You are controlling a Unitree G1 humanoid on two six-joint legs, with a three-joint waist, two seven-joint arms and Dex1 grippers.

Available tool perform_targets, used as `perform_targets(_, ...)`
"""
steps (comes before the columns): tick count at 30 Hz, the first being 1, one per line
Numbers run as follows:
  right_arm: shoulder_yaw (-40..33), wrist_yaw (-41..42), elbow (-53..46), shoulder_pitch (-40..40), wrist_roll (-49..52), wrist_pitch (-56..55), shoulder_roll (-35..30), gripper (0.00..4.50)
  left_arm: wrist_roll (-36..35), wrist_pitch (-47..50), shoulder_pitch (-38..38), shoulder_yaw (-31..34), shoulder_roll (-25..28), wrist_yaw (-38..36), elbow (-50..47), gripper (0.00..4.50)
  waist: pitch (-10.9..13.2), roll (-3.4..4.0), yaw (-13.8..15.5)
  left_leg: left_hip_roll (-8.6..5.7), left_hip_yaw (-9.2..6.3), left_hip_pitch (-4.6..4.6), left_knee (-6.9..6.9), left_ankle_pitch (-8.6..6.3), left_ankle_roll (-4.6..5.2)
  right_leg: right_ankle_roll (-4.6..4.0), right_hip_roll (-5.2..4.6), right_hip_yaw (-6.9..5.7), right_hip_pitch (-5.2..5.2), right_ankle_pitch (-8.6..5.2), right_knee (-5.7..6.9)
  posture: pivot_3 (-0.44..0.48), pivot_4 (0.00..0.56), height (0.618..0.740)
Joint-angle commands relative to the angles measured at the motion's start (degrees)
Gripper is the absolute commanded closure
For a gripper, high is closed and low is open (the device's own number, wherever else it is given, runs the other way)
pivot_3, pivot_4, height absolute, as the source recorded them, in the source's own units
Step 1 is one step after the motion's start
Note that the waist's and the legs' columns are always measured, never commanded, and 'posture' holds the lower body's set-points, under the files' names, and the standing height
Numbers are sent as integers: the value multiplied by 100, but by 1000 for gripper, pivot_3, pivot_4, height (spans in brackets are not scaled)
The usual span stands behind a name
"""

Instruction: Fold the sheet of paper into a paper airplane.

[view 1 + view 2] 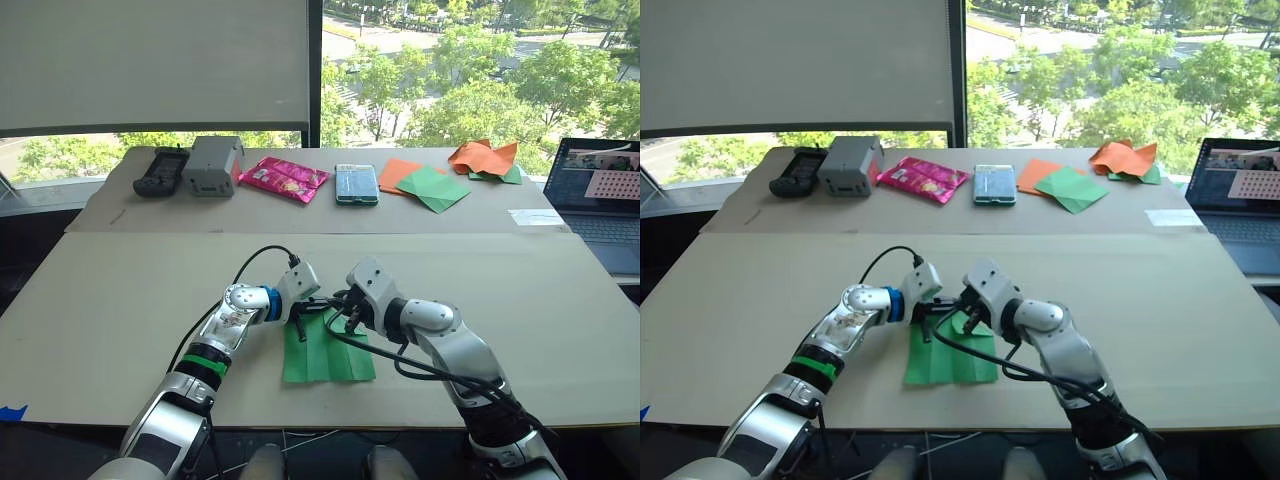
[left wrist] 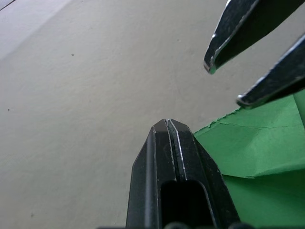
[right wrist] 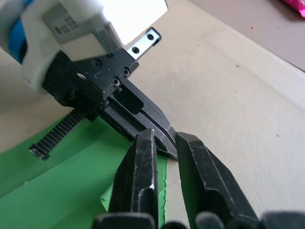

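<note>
Bright daylight from the window (image 1: 470, 70) behind; table (image 1: 120, 300) evenly lit, shadows soft. Head views sharp. Wrist views blur nearest the lens; glints along black fingers (image 2: 169, 157).

Both grippers, left gripper (image 1: 930, 322) and right gripper (image 1: 967, 318), meet over the sheet of paper (image 1: 948, 358).

Bare table (image 1: 120, 300) around both claws

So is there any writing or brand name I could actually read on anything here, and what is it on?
None can be read.
Pink packet: printing too small to read.
Laptop screen: contents too small to read.
White label on the left gripper's housing: print too blurred to read.
Sheet of paper: plain green, no text.
</note>
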Motion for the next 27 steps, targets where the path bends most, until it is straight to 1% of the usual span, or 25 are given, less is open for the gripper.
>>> perform_targets(1, 101, -168, 87, -89, -22, -180, 56, 4487, 152, 166, 205, -126, 9, 9, 107, 4500, 0, 1, -2, 0, 0, 0, 0, 0, 0, 0, 0, 0, 0, 0, 0, 0, 150, 706)
perform_targets(9, 251, -380, 484, -146, -13, -311, 69, 4487, 168, 130, 237, -121, 42, 26, 12, 4500, 0, 1, -5, 0, 0, -1, 0, 0, 0, 1, 0, 0, 0, 0, -1, 0, 150, 706)
perform_targets(18, 272, -473, 925, -27, 56, -309, 101, 4487, 331, -142, 290, -221, 133, 54, -45, 4500, -9, 0, -12, 0, 0, 1, 0, 0, 0, 0, 0, 0, 1, -1, 0, 0, 150, 706)
perform_targets(24, 355, -460, 887, 113, 15, -287, -8, 4487, 394, -238, 325, -214, 156, 50, -39, 4500, -19, 5, -16, 0, 0, 3, -1, 0, 0, -3, 0, 0, 2, -4, -1, 0, 150, 706)
perform_targets(27, 404, -456, 702, 277, -17, -212, -121, 4487, 435, -279, 359, -236, 169, 67, -24, 4500, -29, 10, -8, 0, 0, 2, -1, 0, 0, -3, 0, 0, 2, -5, -1, 0, 150, 706)
